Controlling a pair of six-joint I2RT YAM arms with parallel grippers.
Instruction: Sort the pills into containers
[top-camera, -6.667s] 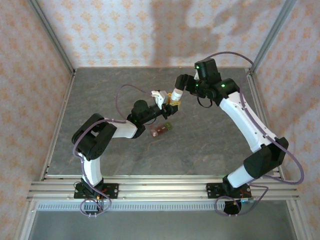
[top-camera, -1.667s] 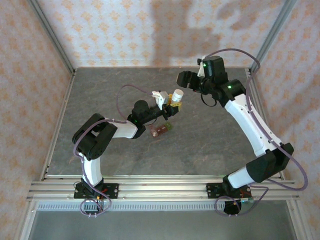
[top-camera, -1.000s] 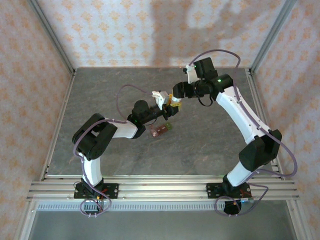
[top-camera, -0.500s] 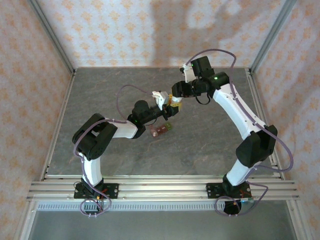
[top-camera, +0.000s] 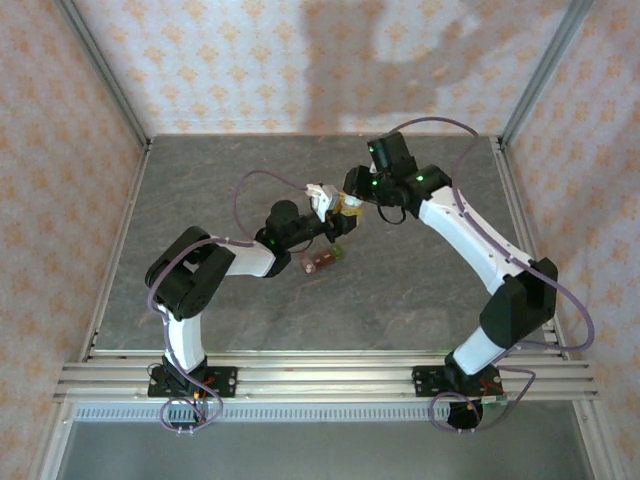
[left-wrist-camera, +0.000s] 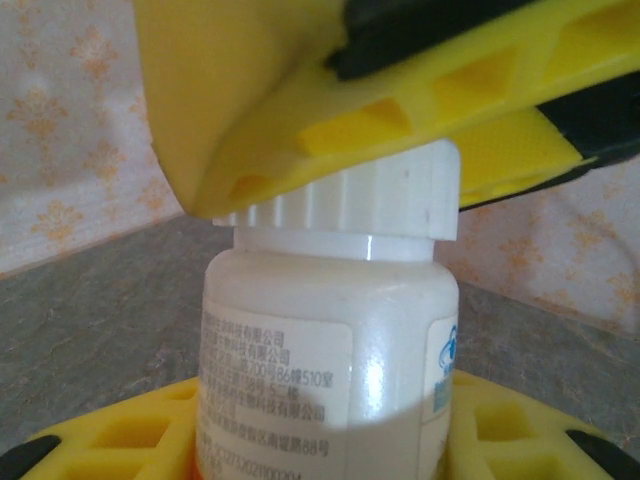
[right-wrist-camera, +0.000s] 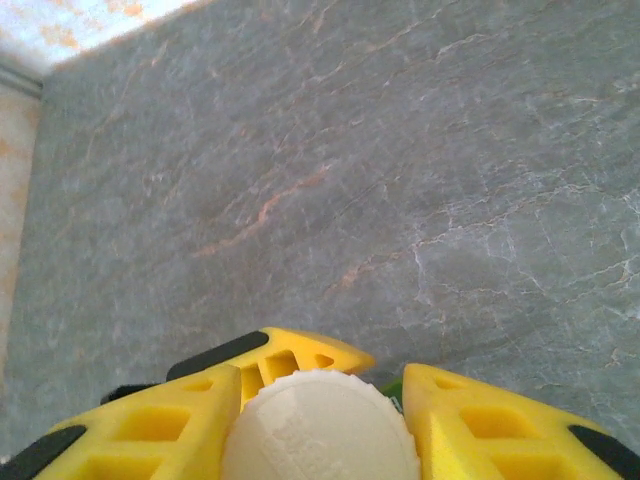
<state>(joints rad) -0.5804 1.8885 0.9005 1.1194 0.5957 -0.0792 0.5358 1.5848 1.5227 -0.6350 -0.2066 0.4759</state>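
A small white pill bottle (left-wrist-camera: 320, 330) with a printed label stands upright above the table, my left gripper (top-camera: 335, 208) shut on its body; its yellow fingers (left-wrist-camera: 130, 435) flank the base. My right gripper (top-camera: 352, 197) comes from above, and its yellow fingers (right-wrist-camera: 140, 430) close on the ribbed white cap (right-wrist-camera: 318, 430). In the left wrist view those right fingers (left-wrist-camera: 260, 100) press on the cap (left-wrist-camera: 340, 200). The containers (top-camera: 322, 258), a short brownish-red strip with a green end, lie on the table just in front of the left gripper. No pills are visible.
The grey marbled tabletop (top-camera: 420, 270) is bounded by metal rails and patterned walls (top-camera: 250, 60). The left arm's cable (top-camera: 245, 185) loops over the table behind its wrist. Open floor lies to the right and front of the strip.
My right arm swung back in from the back right and its gripper came down around the bottle's cap. The left arm and the bottle stayed put.
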